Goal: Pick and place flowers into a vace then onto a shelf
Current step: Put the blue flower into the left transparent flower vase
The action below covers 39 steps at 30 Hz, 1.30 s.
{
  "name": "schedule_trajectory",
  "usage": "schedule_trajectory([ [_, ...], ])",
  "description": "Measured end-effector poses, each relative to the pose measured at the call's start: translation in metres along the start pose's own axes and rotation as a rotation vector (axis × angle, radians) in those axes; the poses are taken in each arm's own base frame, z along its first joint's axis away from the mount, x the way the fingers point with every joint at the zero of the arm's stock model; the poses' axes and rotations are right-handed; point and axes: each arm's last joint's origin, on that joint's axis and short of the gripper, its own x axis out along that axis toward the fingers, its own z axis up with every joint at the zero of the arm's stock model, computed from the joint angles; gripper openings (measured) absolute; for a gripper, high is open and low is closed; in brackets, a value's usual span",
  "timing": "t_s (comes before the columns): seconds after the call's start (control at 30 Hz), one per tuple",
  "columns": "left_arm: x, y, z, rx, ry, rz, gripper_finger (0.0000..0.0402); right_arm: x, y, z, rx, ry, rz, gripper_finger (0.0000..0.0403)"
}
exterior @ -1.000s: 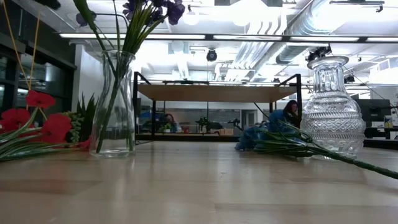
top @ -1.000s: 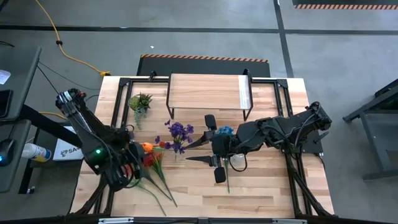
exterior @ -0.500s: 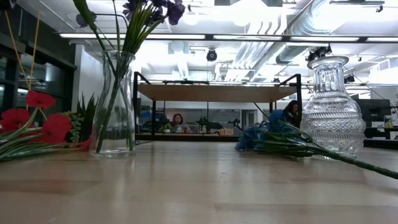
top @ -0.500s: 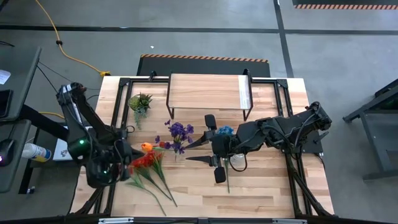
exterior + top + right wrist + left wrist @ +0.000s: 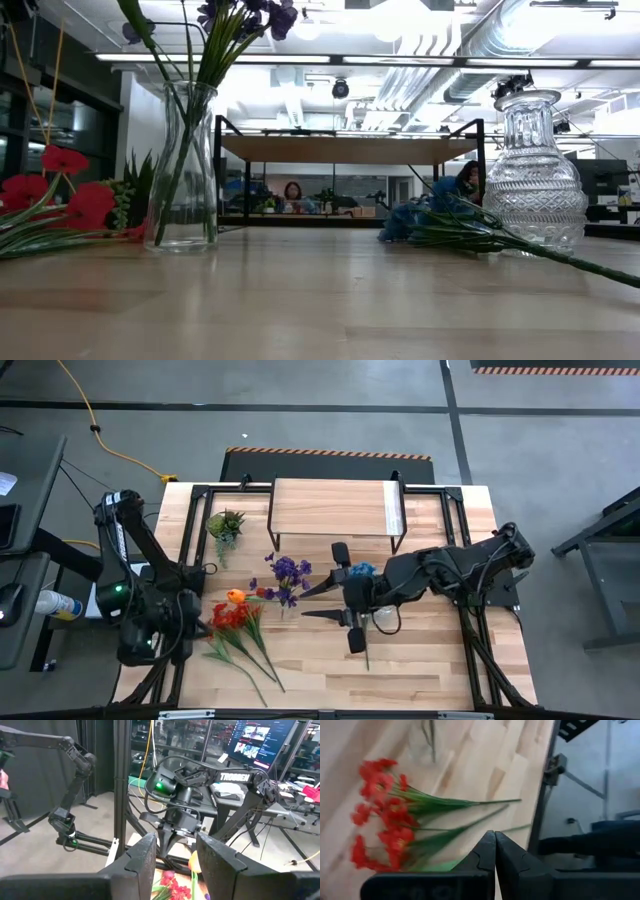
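Observation:
Red flowers lie flat on the tabletop, stems pointing to the near edge, with an orange bloom beside them. Purple flowers stand in a clear glass vase. A blue flower lies on the table against a cut-glass vase, its stem running toward the near edge. My left gripper is shut and empty, left of the red flowers. My right gripper is open and empty, hovering between the purple flowers and the blue flower. The shelf stands at the far edge.
A small spiky green plant stands left of the shelf. The cut-glass vase sits under my right arm's wrist. Bare tabletop spreads along the near right side. A person sits in the room beyond the table.
My left gripper has drawn back from over the red flowers toward the table's left edge. The red flowers stay lying on the table, now uncovered. My right arm has kept still.

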Motion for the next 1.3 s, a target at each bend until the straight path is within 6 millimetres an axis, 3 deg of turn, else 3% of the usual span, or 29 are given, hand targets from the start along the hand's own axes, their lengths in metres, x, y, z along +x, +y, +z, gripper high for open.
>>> schedule_trajectory([
  [0.3,0.001,-0.013,-0.016,-0.042,0.018,-0.06,0.0037,-0.029,0.006,0.005,0.145,0.08,0.071,0.0134],
  [0.6,0.009,-0.017,-0.024,-0.046,0.027,-0.024,0.0054,-0.043,0.032,-0.011,0.496,0.346,0.233,0.0134],
  [0.9,0.01,-0.016,-0.024,-0.036,0.002,-0.012,0.0055,-0.059,0.053,-0.029,0.797,0.623,0.17,0.0134],
  [1.3,0.01,-0.014,-0.024,-0.023,-0.002,0.004,0.0055,-0.072,0.072,-0.034,0.979,0.72,0.072,0.0134],
])
